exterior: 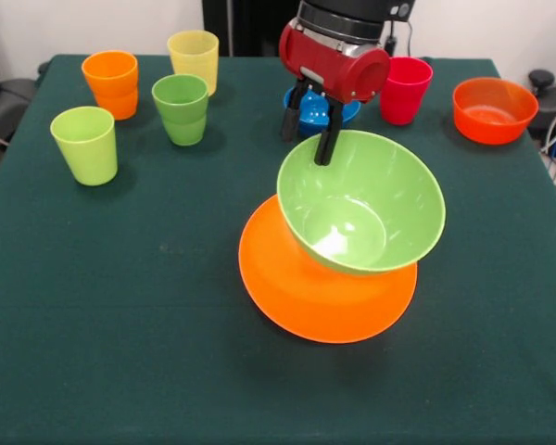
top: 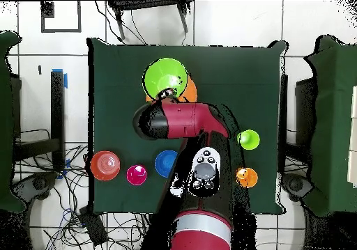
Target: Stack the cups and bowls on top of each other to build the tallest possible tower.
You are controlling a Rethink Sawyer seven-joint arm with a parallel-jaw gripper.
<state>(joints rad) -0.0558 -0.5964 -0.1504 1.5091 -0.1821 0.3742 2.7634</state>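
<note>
The large light green bowl (exterior: 371, 213) sits tilted on the very large orange bowl (exterior: 296, 287) at mid-table, making a low tower. My gripper (exterior: 306, 151) is open at the green bowl's far left rim. One finger touches the rim and the other stands outside it. In the overhead view the green bowl (top: 166, 74) covers most of the orange bowl (top: 188, 90), with the gripper (top: 166, 92) at its edge. The small blue bowl (exterior: 310, 111) is behind the gripper. The purple bowl is out of view.
Orange cup (exterior: 111, 83), pale yellow cup (exterior: 193, 57), green cup (exterior: 181, 108) and lime green cup (exterior: 85, 144) stand at the far left. The red-pink cup (exterior: 405, 90) and the small red-orange bowl (exterior: 494, 109) stand at the far right.
</note>
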